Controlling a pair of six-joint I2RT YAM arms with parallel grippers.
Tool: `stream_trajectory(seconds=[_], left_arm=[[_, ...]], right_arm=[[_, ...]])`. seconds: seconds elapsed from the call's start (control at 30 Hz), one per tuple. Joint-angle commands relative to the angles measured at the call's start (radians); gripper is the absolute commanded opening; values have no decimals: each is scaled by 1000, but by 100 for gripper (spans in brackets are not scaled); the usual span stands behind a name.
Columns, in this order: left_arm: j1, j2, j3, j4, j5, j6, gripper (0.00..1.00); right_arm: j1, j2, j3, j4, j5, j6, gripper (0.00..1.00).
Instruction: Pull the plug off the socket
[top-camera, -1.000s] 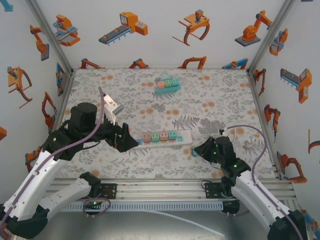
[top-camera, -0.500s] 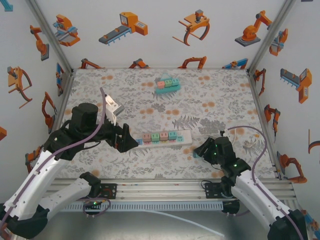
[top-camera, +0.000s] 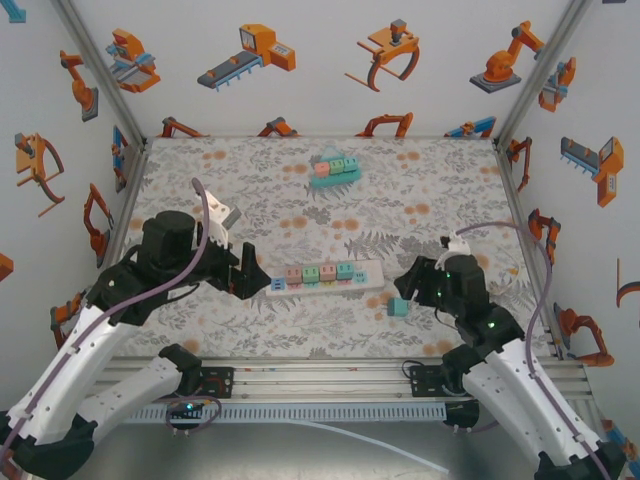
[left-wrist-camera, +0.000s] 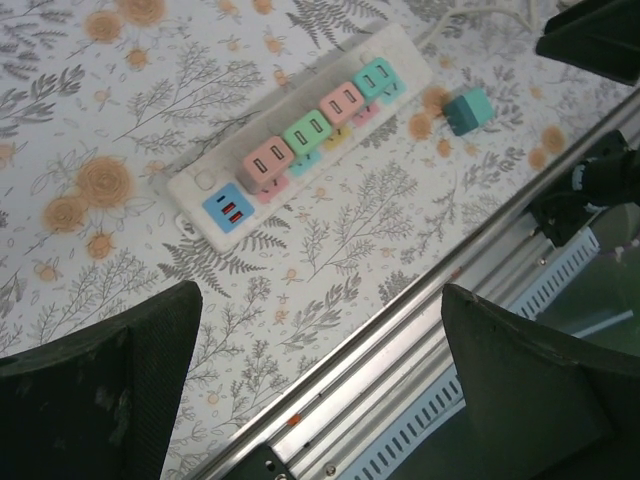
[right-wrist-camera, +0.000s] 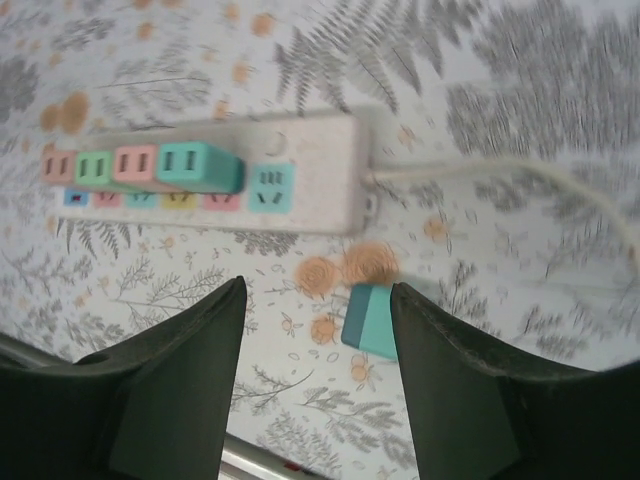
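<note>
The white power strip (top-camera: 325, 276) lies across the middle of the table, with several coloured plugs (left-wrist-camera: 305, 130) still seated in it. One teal plug (top-camera: 397, 307) lies loose on the table just off the strip's right end. It also shows on the cloth in the right wrist view as the teal plug (right-wrist-camera: 368, 322), below the strip's bare end socket (right-wrist-camera: 270, 187). My right gripper (right-wrist-camera: 318, 290) hovers open above the loose plug and holds nothing. At the strip's left end my left gripper (top-camera: 252, 274) stands wide open and empty.
A second strip with plugs (top-camera: 334, 170) sits at the back of the table. The white cable (right-wrist-camera: 500, 170) runs right from the near strip. The metal front rail (left-wrist-camera: 420, 330) borders the table's near edge. Patterned walls close in both sides.
My right gripper opened, let go of the teal plug and pulled straight up. The plug now rests on the table. The left arm shifted only slightly.
</note>
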Motion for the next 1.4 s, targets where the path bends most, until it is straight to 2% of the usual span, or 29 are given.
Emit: stream_trajectory(seconds=[0.0,0.1,0.3,0.43,0.53,0.7,0.8,0.93,1.07,1.2,1.37], left_arm=[[-5,-9,-38,67,-94,-75,97],[-3,-3,-66,110,-152,-148,97],[12,75,-80,97,-205,-267,97],[27,172,-79,58,-224,-317,97],[33,242,-94,54,-223,-327,97],[41,315,-180,183,-195,-336,99],[50,371,-205,220,-183,-333,94],[57,437,-225,257,-185,-327,90],[60,498,-231,267,-197,-317,85],[60,536,-243,287,-194,-314,81],[61,600,-244,309,-173,-303,76]], right_arm=[[1,46,38,87,-167,-412,56],[1,138,72,163,-295,-616,57],[2,426,210,179,-518,-932,57],[14,566,301,131,-590,-1098,58],[31,656,362,75,-597,-1197,58],[46,787,444,-3,-654,-1277,58],[53,860,485,-56,-741,-1294,58],[93,927,504,-69,-714,-1323,58],[112,983,500,-3,-719,-1297,57],[139,1017,479,78,-601,-1292,56],[153,1038,457,155,-517,-1282,53]])
